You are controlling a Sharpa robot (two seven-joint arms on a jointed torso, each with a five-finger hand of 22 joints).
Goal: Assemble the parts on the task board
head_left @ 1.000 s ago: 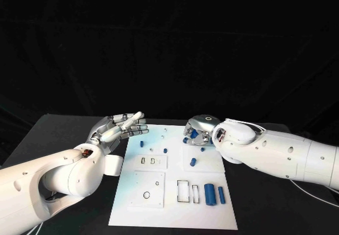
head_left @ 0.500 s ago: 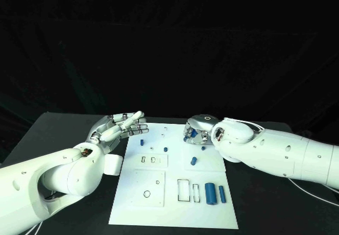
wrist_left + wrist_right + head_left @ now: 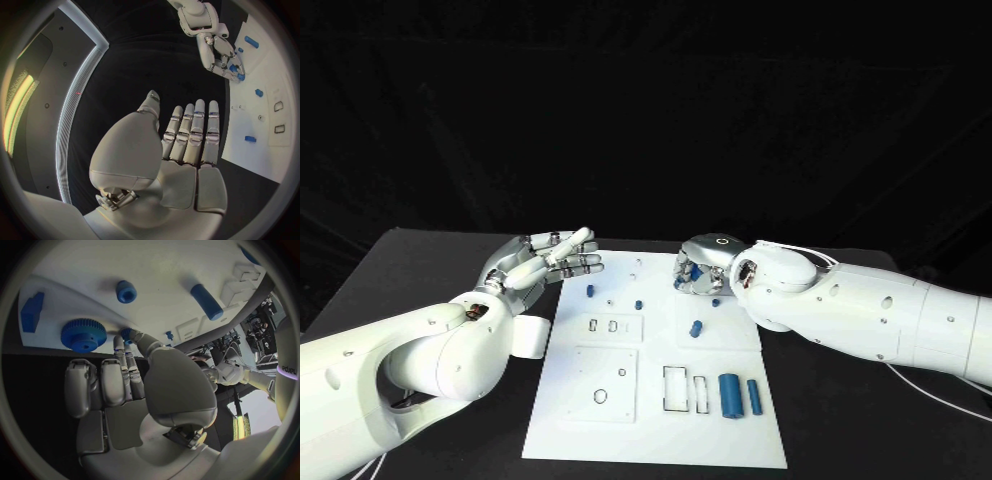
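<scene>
The right hand [image 3: 700,268] has sunk slightly onto the far right of the task board [image 3: 574,428], fingertips closing on a small blue part [image 3: 127,333] to pick it up; the left hand [image 3: 542,258] waits open, clear

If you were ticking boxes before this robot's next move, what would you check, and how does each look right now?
1. Left hand free: ok; it is held flat with fingers apart, holding nothing, off the left edge of the task board.
2. Right hand at the board's far end: ok; its fingertips are down among small blue pieces near the blue gear.
3. Right hand actually holding a piece: cannot tell; a small blue piece sits at its fingertips, but a firm pinch is not visible.
4. Blue cylinder and thinner blue rod at the near right: ok, lying untouched.
5. Rectangular slots beside them: ok, unfilled.
</scene>
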